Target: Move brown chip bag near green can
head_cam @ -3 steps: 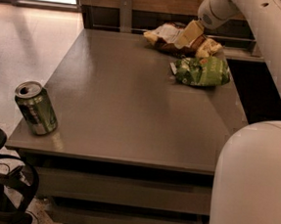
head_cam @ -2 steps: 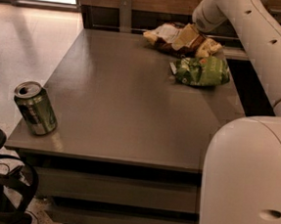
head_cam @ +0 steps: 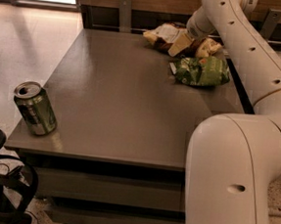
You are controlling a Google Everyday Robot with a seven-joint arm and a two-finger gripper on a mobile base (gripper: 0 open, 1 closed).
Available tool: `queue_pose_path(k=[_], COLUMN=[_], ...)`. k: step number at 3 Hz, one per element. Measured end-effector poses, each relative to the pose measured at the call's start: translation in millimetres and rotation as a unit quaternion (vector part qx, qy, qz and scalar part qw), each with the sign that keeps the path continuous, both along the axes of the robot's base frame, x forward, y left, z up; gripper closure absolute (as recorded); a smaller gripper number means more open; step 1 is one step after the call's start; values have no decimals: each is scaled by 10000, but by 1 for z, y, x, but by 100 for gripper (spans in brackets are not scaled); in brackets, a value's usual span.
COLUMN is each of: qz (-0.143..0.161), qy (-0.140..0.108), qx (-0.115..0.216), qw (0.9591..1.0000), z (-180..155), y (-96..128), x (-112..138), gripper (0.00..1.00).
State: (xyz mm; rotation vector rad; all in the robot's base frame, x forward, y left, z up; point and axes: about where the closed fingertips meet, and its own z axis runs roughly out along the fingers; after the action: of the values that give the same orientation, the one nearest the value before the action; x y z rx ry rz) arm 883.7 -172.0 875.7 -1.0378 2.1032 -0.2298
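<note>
The brown chip bag (head_cam: 162, 36) is sitting all crumpled at the far right of the smooth grey table (head_cam: 122, 93), dark with yellowish edges and a white panel. The gripper (head_cam: 181, 43) is pressing right against it, but I can't tell how open it is or if it's got hold. The shiny green can (head_cam: 35, 108) is standing well apart at the near left corner.

The gripper (head_cam: 182, 43) has slid a little left and lower at the far edge of the surface (head_cam: 122, 97) and now sits over the right part of the brown chip bag (head_cam: 159, 34). In the foreground, the arm (head_cam: 232, 181) has swung further left.
</note>
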Motion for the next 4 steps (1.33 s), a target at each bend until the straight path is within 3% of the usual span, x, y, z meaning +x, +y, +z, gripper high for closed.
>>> queue_pose_path(k=[1,2,3,4], qz=[43,86,90,91], qy=[235,461,463,464], qx=[86,215,206,206], qw=[9997,9987,9987,9987], z=[-19,-37,-37,-37], y=[3,6,7,7], x=[2,3,4,4], gripper=[0,26,49,79])
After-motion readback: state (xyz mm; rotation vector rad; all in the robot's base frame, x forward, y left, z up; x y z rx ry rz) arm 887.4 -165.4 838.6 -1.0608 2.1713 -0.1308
